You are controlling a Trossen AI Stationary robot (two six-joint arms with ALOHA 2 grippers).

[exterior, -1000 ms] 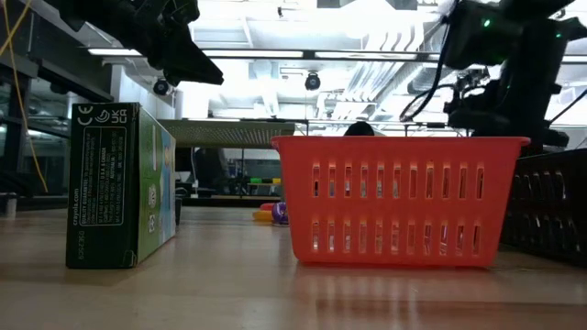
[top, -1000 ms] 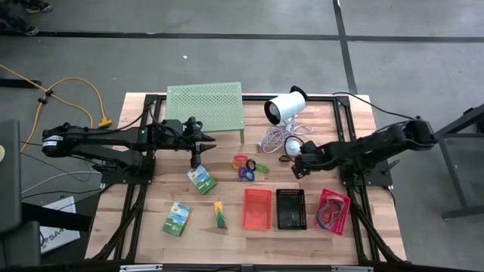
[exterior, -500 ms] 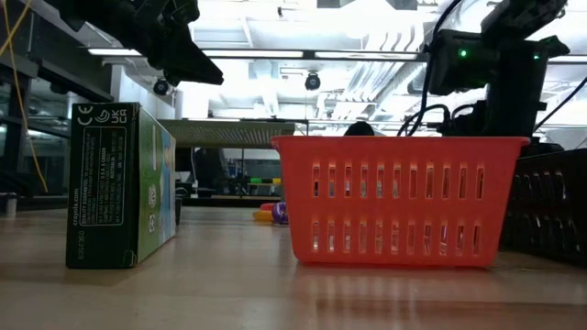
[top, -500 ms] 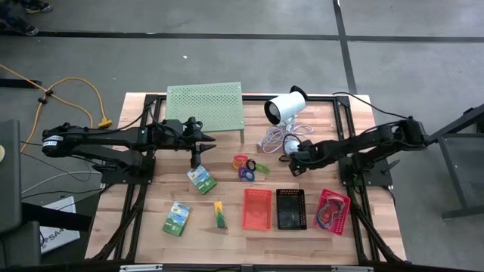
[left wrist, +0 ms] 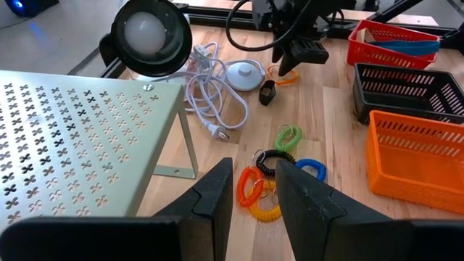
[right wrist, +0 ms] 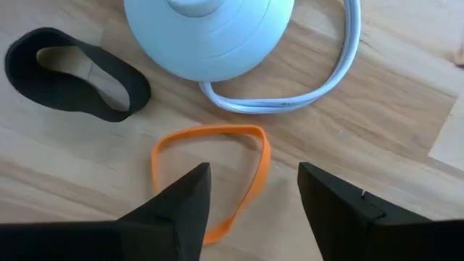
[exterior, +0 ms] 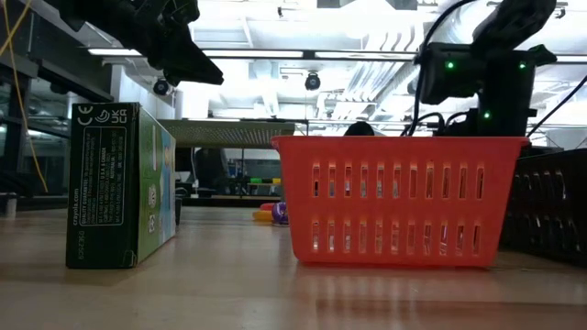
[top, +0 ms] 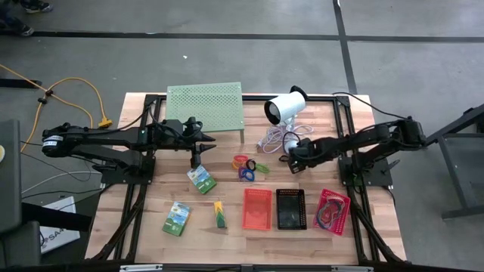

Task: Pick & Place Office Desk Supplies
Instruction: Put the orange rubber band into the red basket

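My right gripper (right wrist: 254, 177) is open, low over an orange rubber band (right wrist: 217, 174) lying flat on the wood, its fingers on either side of the band's near part. A black band (right wrist: 72, 76) lies beside it. My left gripper (top: 198, 156) is open and hangs above a green pack (top: 201, 179). Two more green packs (top: 177, 218) (top: 219, 215) sit near the front edge; one stands on its edge (exterior: 124, 183). Coiled loops (left wrist: 272, 170) lie in a cluster mid-table. The red (top: 257, 208), black (top: 290, 208) and pink (top: 333, 210) baskets stand in a row.
The white cylinder device (top: 286, 108) lies at the far side; its round base (right wrist: 210, 29) and cable (right wrist: 290, 98) are right beside the orange band. The pale-green perforated stand (top: 204, 106) stands far left. The pink basket holds blue and red bands.
My right gripper has moved down a little, coming over the orange band next to the white base.
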